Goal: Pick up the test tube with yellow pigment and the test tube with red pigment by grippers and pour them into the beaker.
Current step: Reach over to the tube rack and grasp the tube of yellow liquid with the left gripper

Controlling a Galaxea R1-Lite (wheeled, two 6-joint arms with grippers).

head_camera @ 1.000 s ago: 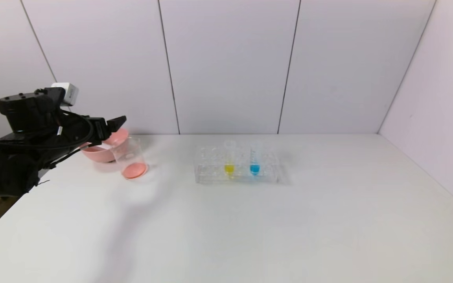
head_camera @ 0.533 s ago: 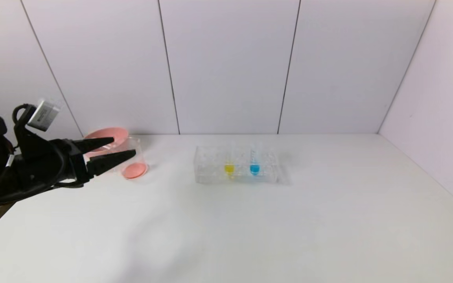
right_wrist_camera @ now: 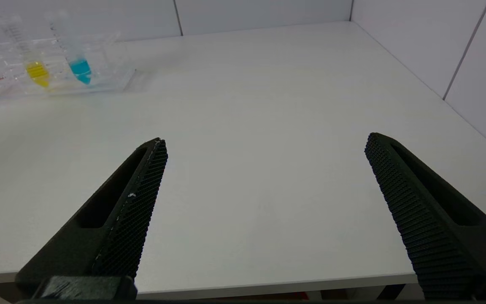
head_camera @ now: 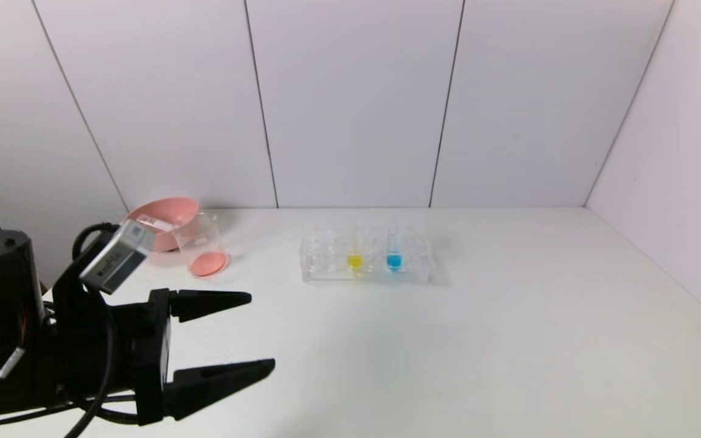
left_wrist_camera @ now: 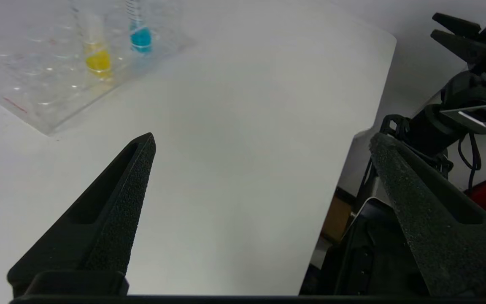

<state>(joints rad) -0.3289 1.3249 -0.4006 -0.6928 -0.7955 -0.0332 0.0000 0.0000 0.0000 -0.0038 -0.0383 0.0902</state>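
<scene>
The test tube with yellow pigment [head_camera: 355, 252] stands upright in a clear rack [head_camera: 326, 267] at the table's middle back; it also shows in the left wrist view [left_wrist_camera: 96, 59] and right wrist view [right_wrist_camera: 37, 71]. The beaker [head_camera: 201, 243], far left, holds a pink-red layer at its bottom. The test tube with red pigment lies emptied in the pink bowl. My left gripper [head_camera: 261, 331] [left_wrist_camera: 262, 139] hovers open and empty over the near left of the table, well short of beaker and rack. My right gripper [right_wrist_camera: 266, 141] is open and empty at the table's near edge.
A tube with blue liquid [head_camera: 394, 254] stands beside the yellow one in the rack. A pink bowl [head_camera: 174, 213] sits just behind the beaker, with the emptied tube inside. The white table [head_camera: 478, 353] is walled at the back and right.
My left gripper has pulled away from the bowl and beaker toward the near left of the table. It stays open and empty. Beaker, rack and tubes have not moved.
</scene>
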